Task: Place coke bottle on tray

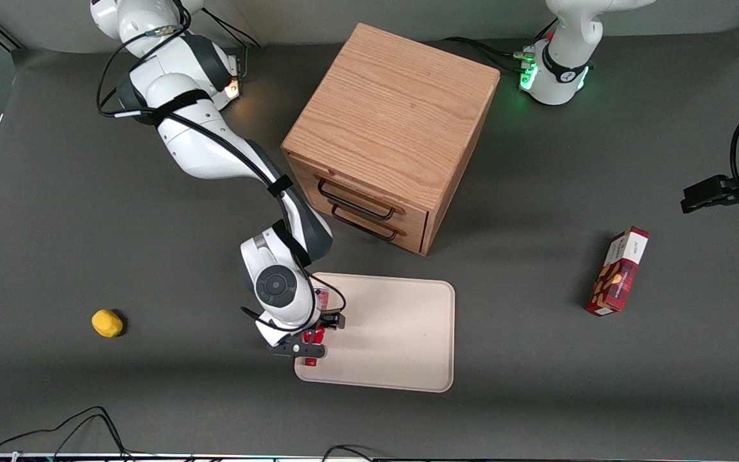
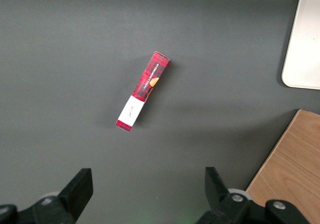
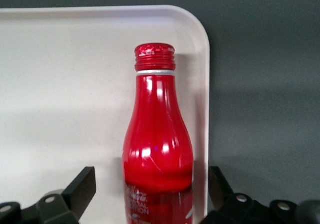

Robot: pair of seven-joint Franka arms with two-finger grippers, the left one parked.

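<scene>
The coke bottle (image 3: 158, 134), slim and red with a red cap, lies on the pale beige tray (image 3: 65, 84) close to its rim, with the cap toward a rounded corner. My right gripper (image 3: 152, 189) is open and straddles the bottle's body, with a gap between each finger and the bottle. In the front view the gripper (image 1: 315, 333) hangs over the edge of the tray (image 1: 395, 333) toward the working arm's end. Only bits of the bottle (image 1: 311, 361) show under it.
A wooden drawer cabinet (image 1: 389, 128) stands farther from the front camera than the tray. A red snack box (image 1: 618, 271) lies toward the parked arm's end and shows in the left wrist view (image 2: 143, 90). A yellow fruit (image 1: 106, 323) lies toward the working arm's end.
</scene>
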